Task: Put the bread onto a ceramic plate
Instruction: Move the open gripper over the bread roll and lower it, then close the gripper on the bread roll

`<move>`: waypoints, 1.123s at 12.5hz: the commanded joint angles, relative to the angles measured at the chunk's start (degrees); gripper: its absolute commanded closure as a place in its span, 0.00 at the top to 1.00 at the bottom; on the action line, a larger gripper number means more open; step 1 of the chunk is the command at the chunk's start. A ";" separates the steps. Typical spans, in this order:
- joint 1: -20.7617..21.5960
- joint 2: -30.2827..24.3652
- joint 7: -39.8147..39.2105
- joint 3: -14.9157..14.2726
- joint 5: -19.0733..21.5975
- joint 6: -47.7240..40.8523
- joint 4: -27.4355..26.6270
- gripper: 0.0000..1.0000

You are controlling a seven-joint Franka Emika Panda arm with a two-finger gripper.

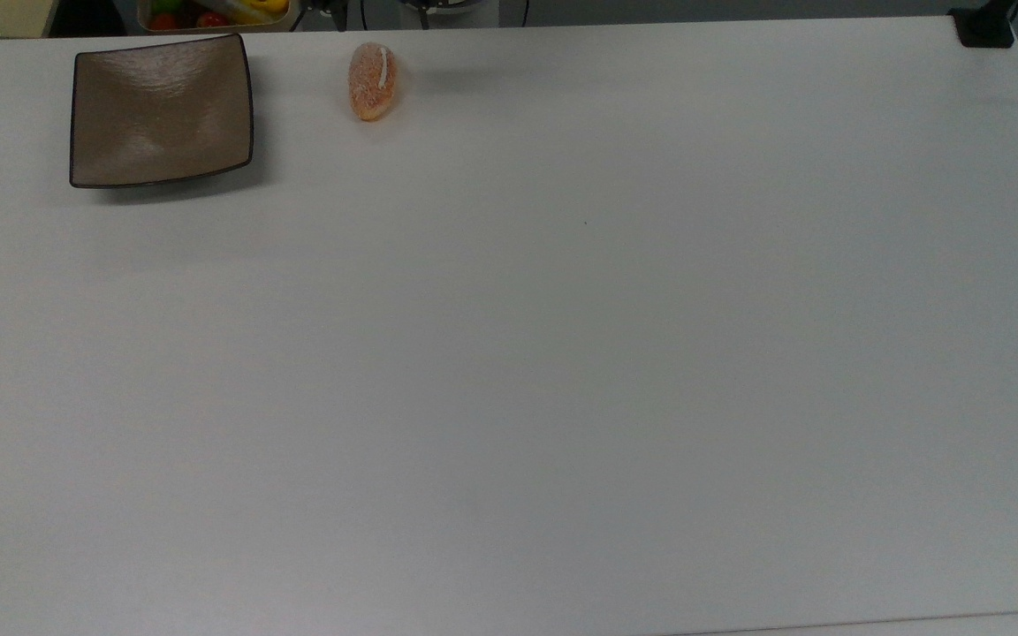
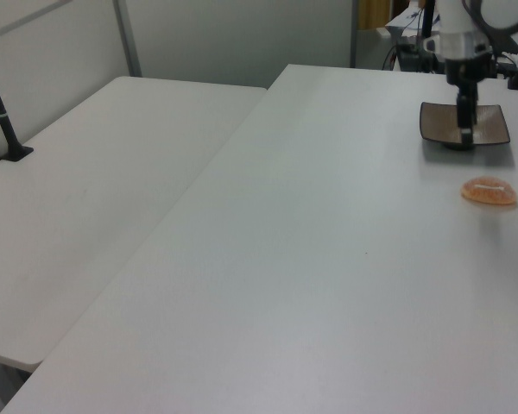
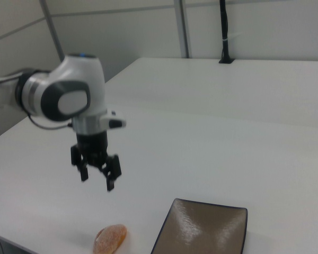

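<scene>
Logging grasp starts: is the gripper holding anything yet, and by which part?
Nothing is held. The gripper hangs open above the table, clear of the small oval orange-tan bread.

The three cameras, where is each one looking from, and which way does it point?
Top view: above, facing straight down on the table; bread and ceramic plate lie near its top edge.
Left view: raised at one end, looking along the table; the gripper hangs before the plate.
Right view: low by the plate's side, facing across; the arm with its open gripper hangs above the bread.
All three share bread and plate.
</scene>
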 commanded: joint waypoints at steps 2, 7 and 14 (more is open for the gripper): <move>-1.50 -10.94 -1.20 -0.67 0.20 12.31 -19.31 1.00; -2.38 -7.45 -2.44 -1.02 0.03 19.18 -22.59 1.00; -4.32 -1.02 -2.79 -1.11 -2.08 25.70 -22.32 1.00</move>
